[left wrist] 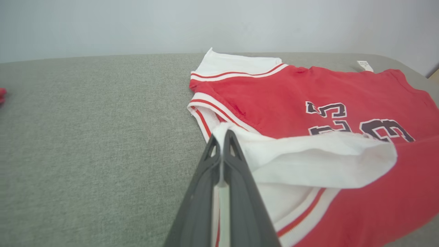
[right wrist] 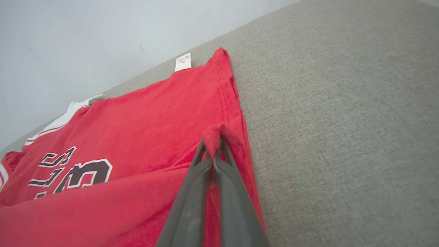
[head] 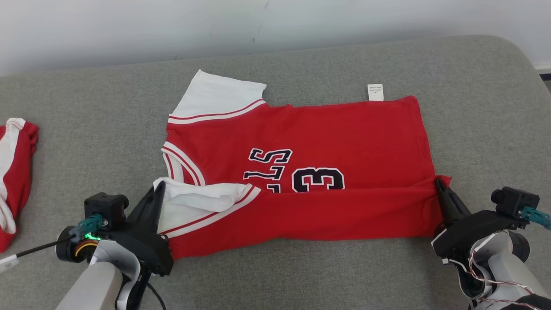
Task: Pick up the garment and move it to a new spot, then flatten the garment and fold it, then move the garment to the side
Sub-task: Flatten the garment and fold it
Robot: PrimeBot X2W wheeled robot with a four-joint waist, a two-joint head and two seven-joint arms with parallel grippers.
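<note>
The garment (head: 327, 137), a red jersey with white sleeves and black lettering, lies spread on the grey surface, collar to the left. Its near long edge is folded up over the lower half of the number. My left gripper (head: 158, 186) is shut on the near white sleeve (left wrist: 308, 161), pinching its corner between the fingertips (left wrist: 222, 137). My right gripper (head: 439, 183) is shut on the red hem corner (right wrist: 214, 133) at the garment's right end. A white care label (head: 375, 91) sticks out at the far edge.
A second red and white piece of clothing (head: 15, 172) lies bunched at the left edge of the grey padded surface (head: 482, 107). A pale wall runs behind the surface. Bare grey fabric stretches to the right of the jersey and in front of it.
</note>
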